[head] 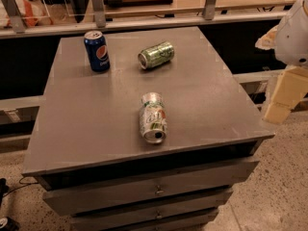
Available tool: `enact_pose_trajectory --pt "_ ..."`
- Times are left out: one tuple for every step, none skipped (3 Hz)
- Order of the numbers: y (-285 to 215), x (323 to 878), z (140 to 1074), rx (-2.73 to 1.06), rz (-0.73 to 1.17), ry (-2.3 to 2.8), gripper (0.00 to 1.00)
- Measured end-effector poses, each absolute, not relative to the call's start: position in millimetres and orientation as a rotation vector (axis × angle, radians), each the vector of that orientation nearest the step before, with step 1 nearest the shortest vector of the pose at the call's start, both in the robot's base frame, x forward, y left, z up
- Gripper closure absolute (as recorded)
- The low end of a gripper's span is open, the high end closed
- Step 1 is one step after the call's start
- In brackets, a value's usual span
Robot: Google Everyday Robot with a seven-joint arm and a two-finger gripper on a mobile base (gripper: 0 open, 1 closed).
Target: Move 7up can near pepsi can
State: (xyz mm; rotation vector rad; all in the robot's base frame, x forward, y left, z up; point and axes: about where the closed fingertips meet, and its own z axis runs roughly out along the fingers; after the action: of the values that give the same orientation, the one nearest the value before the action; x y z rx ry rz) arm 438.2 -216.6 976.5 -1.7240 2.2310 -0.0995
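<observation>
Inspecting, we find 7up can lying near, pepsi can upright far left, gripper at right, open and empty.

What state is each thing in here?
7up can: lying on its side, at the front of the table.
Pepsi can: upright, back left.
Green can: lying on its side.
Drawers: look shut.
Gripper: off the table's right side, away from all cans.
</observation>
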Motion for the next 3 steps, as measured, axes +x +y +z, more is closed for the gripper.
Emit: enact_pose_trajectory --pt "-217 438 977 -1.724 -0.100 2.231 0.00" --pt "-201 445 975 -1.806 -0.077 2.135 0.00" --pt "-170 457 967 -1.988 -0.012 1.923 0.00"
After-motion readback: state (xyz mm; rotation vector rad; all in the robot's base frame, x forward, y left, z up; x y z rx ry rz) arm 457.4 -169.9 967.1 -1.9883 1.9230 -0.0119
